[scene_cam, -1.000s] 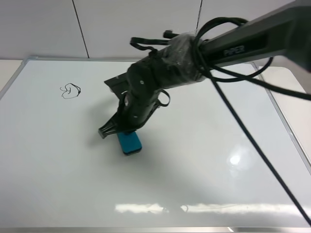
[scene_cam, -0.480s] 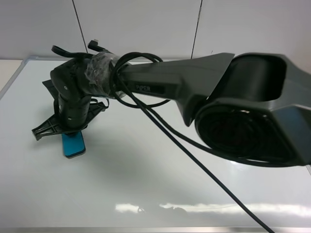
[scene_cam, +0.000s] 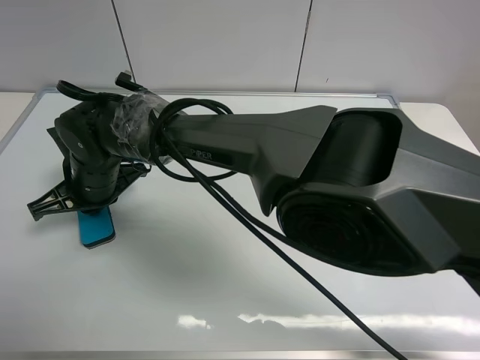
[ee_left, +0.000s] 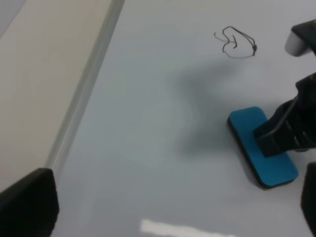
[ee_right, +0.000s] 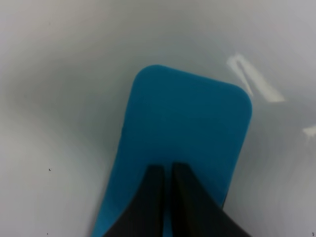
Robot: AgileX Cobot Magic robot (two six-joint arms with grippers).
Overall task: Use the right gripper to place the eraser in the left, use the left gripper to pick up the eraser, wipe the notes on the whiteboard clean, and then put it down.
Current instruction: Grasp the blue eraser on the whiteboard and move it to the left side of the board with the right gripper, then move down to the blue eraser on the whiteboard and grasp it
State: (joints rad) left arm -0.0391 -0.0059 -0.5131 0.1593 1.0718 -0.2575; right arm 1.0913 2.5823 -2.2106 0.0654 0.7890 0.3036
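Observation:
The blue eraser (scene_cam: pixel 96 227) lies flat on the left part of the whiteboard (scene_cam: pixel 262 300). My right gripper (scene_cam: pixel 91 211) reaches across from the right, and its fingers are closed together on the eraser's top. The right wrist view shows the eraser (ee_right: pixel 182 133) under the shut fingers (ee_right: pixel 158 197). In the left wrist view the eraser (ee_left: pixel 261 148) lies below the black scribbled notes (ee_left: pixel 237 42), with the right gripper (ee_left: pixel 279 133) on it. My left gripper (ee_left: pixel 168 212) is open and empty, a short way from the eraser. The notes are hidden behind the right arm in the exterior view.
The whiteboard's metal frame (ee_left: pixel 84 94) runs along the left, with beige table (ee_left: pixel 34 74) beyond it. The right arm's thick body (scene_cam: pixel 360 187) and cable (scene_cam: pixel 300 277) span the board's middle and right.
My right gripper has carried the eraser leftwards from the board's middle to its left part, and the arm now covers the notes in the exterior view.

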